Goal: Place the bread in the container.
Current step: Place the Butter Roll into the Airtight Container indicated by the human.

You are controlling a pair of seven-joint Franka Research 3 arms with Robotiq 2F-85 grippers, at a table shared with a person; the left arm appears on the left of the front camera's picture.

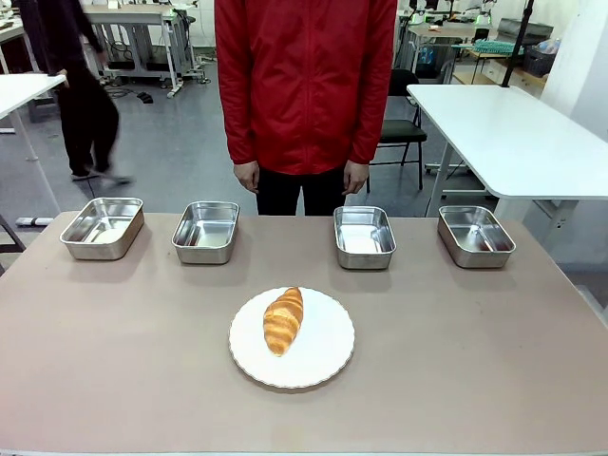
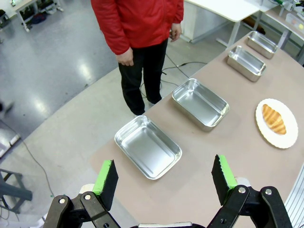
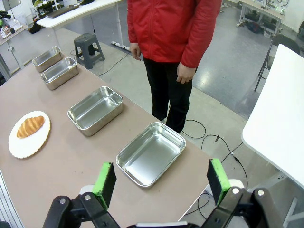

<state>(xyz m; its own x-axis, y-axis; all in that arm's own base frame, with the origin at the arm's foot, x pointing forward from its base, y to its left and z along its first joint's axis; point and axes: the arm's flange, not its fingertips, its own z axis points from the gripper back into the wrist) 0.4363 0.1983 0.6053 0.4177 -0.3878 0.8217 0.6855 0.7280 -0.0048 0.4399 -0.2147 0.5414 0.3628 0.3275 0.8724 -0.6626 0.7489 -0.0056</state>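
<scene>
Left gripper (image 2: 164, 171): fingers released, wide apart, nothing between them.
Right gripper (image 3: 160, 173): fingers likewise released, empty.
Bread (image 1: 283, 320): lay on white plate (image 1: 323, 353), near centre of table (image 1: 475, 361).
Containers (image 1: 205, 231): four steel pans in a row along far side, all empty, apart from plate.
Person (image 1: 304, 85): stood at far side, hands down.

Left tool (image 2: 164, 173) jaws wide apart, right tool (image 3: 160, 175) likewise, both seemingly raised
</scene>
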